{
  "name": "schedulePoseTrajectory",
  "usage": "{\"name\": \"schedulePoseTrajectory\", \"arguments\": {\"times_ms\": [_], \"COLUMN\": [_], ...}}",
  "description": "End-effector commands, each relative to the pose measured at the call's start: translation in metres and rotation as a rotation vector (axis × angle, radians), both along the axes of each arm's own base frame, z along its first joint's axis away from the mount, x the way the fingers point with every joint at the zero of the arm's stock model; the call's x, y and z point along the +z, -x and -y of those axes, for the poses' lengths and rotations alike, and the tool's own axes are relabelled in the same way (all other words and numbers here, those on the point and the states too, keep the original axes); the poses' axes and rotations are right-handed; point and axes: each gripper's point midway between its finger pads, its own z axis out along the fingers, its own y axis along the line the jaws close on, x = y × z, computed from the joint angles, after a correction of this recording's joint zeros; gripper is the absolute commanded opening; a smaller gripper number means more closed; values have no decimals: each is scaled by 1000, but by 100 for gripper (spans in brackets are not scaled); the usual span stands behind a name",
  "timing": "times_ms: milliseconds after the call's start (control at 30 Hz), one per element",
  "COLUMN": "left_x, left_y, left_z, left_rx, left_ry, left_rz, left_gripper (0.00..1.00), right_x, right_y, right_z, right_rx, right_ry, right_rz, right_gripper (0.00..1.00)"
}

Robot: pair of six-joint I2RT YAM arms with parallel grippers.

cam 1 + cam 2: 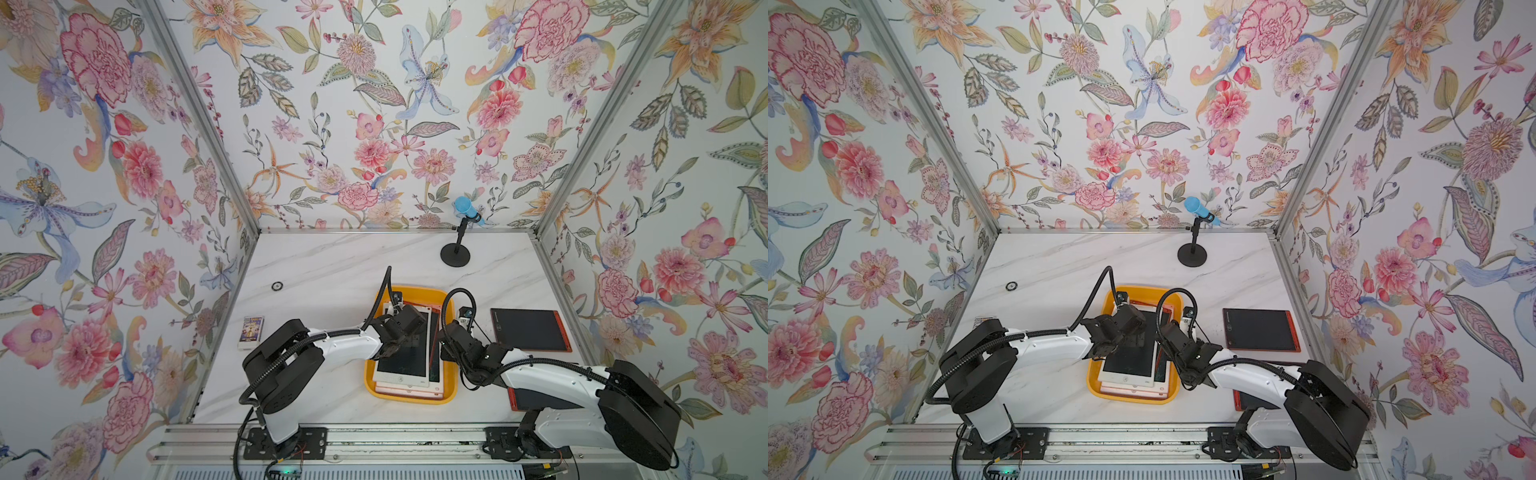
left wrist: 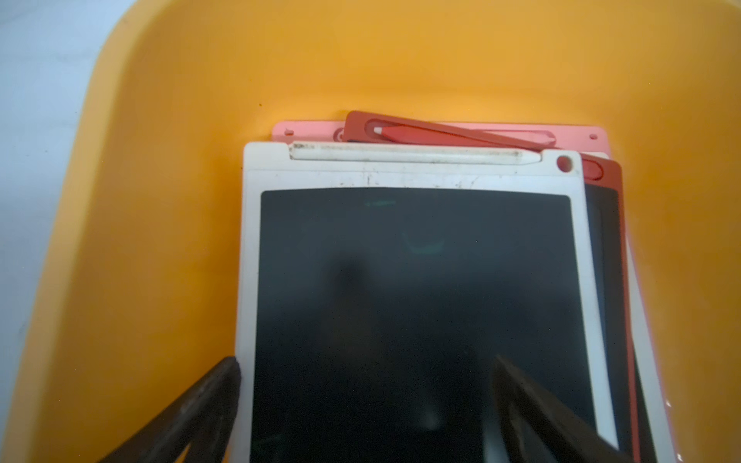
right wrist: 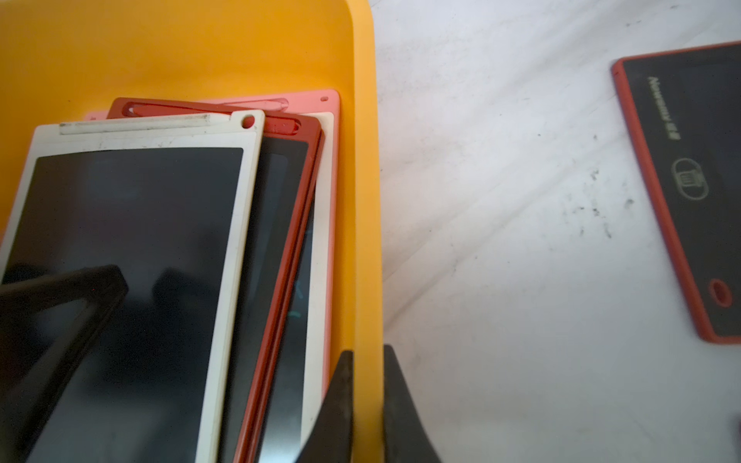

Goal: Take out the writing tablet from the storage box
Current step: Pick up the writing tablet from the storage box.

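The right wrist view shows the right gripper (image 3: 368, 354) pinching the storage box (image 3: 363, 160) wall. The left gripper (image 2: 367, 360) is spread above the white writing tablet (image 2: 413, 260). A red tablet (image 1: 525, 330) lies at the box's 3 o'clock.

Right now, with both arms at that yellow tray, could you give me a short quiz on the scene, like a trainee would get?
1. True or false: a white tablet lies topmost in the storage box.
2. The right fingers grip: A the box's wall, B a stylus, C the microphone.
3. What colour frames the loose tablet on the table beside the box?
Key: 1 true; 2 A; 3 red.
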Motion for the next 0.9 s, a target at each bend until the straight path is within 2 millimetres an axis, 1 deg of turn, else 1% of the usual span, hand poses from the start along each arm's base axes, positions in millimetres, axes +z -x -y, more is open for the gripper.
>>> {"name": "schedulePoseTrajectory", "arguments": {"times_ms": [0,67,133,267,367,533,733,867], "left_x": [-1,3,1,-15,-26,-32,-26,-20], "left_y": [-5,-4,-5,-3,-1,-3,-1,5], "left_z": [-29,-26,-28,-35,-32,-26,-13,0], "left_rx": [50,45,50,58,52,40,13,-25], "left_ry": [-97,-53,-36,-81,-71,-46,54,147], "left_rz": [12,17,7,-36,-59,-77,-81,-94], "left_gripper": [99,99,99,99,99,99,99,99], "right_x": [1,1,1,1,2,1,-2,-5], "right_y": [-1,-1,-1,-1,0,0,-1,-2], "right_z": [0,0,0,0,0,-2,-6,-12], "right_rx": [-5,-3,-3,0,0,3,7,16], "right_ry": [13,15,13,12,11,11,15,8], "right_rz": [3,2,2,3,4,2,-3,-11], "right_gripper": [13,12,12,12,12,11,10,10]}}
